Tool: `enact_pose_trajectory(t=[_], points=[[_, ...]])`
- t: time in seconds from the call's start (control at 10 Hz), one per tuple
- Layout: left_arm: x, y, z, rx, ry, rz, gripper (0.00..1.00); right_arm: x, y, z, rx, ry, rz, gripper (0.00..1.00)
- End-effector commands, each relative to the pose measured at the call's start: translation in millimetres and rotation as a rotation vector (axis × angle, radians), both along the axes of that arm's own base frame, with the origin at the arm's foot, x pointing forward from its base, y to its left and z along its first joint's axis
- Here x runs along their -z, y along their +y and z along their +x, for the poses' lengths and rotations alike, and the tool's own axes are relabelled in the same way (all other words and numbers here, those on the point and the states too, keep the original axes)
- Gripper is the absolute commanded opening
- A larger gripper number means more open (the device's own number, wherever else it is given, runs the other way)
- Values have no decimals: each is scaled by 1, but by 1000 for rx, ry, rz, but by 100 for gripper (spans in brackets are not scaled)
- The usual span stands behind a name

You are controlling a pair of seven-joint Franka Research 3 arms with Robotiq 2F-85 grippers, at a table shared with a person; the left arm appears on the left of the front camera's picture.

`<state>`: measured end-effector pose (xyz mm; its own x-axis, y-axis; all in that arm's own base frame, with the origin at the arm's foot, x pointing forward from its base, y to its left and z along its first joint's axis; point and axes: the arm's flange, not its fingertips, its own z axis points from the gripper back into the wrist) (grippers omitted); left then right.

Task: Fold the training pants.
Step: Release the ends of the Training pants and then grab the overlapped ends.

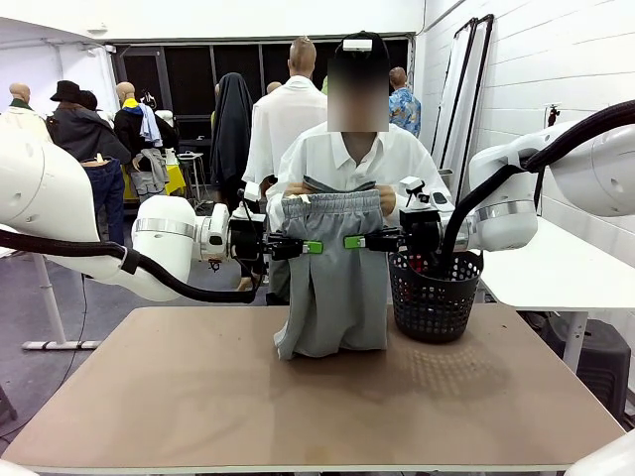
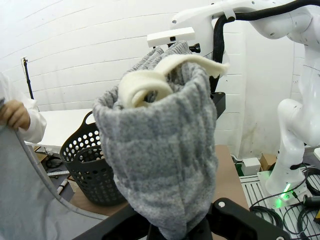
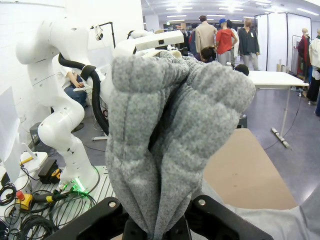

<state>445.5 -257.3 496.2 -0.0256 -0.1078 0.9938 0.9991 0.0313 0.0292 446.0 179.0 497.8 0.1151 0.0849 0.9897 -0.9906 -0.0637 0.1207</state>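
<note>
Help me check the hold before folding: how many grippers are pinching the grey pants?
2. The left gripper pinches the training pants at their picture-left edge, just under the waistband; the right gripper pinches the opposite edge, about level with it.

training pants (image 1: 332,288) soft matt fleecy cloth; basket (image 1: 434,302) black perforated plastic; table (image 1: 198,397) smooth matt.

We see bright, even overhead light on the worktop (image 1: 198,397). The training pants (image 1: 332,278) throw only a soft shadow at their foot, and the basket (image 1: 434,297) beside them throws a faint dotted one. Behind the pants the hall is darker. In both wrist views straight lines bend toward the edges, and in the right wrist view ceiling lamps (image 3: 220,7) glare above the pants.
</note>
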Motion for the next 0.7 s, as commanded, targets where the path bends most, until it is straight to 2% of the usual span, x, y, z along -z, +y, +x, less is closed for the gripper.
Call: enact_pose_trajectory(t=[0.0,0.6], points=[[-2,0,-1,-16,3,-16,0,-2,1,-2,-3,-5,1,0],[-2,0,-1,-16,3,-16,0,-2,1,-2,-3,-5,1,0]])
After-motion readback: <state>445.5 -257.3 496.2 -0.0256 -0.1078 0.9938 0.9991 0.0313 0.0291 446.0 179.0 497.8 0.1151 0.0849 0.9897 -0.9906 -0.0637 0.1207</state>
